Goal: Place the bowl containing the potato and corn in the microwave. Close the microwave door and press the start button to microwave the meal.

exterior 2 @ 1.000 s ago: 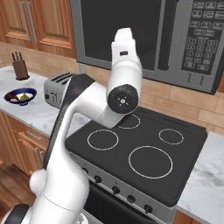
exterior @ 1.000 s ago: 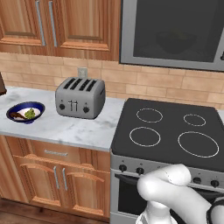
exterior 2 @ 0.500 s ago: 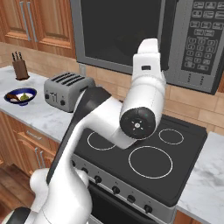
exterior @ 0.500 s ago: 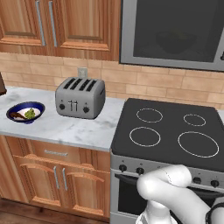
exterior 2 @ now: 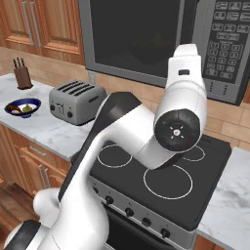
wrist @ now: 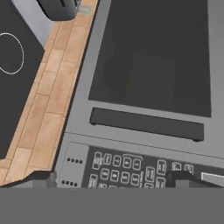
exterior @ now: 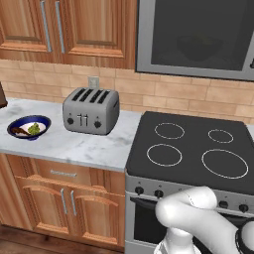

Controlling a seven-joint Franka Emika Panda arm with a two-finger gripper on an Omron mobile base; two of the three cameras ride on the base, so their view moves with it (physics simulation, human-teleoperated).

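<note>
In the left base view the microwave (exterior: pixel 198 37) hung above the stove (exterior: pixel 191 151), cut off at the top and right, its door (exterior: pixel 196 34) shut, with a dim bowl (exterior: pixel 198 47) barely readable behind the glass. The right base view had the arm (exterior 2: pixel 146 141) hiding the door's lower right. In the hand view the gripper (wrist: pixel 113 178) stood close to the keypad (wrist: pixel 131 168), fingers (wrist: pixel 43 177) spread wide, holding nothing.

Both base views look forward and down from behind the arm, left and right, sharing toaster (exterior: pixel 91 110), stove (exterior: pixel 191 151) and microwave door (exterior 2: pixel 134 39). The hand view, rolled sideways, faces the door close up.
</note>
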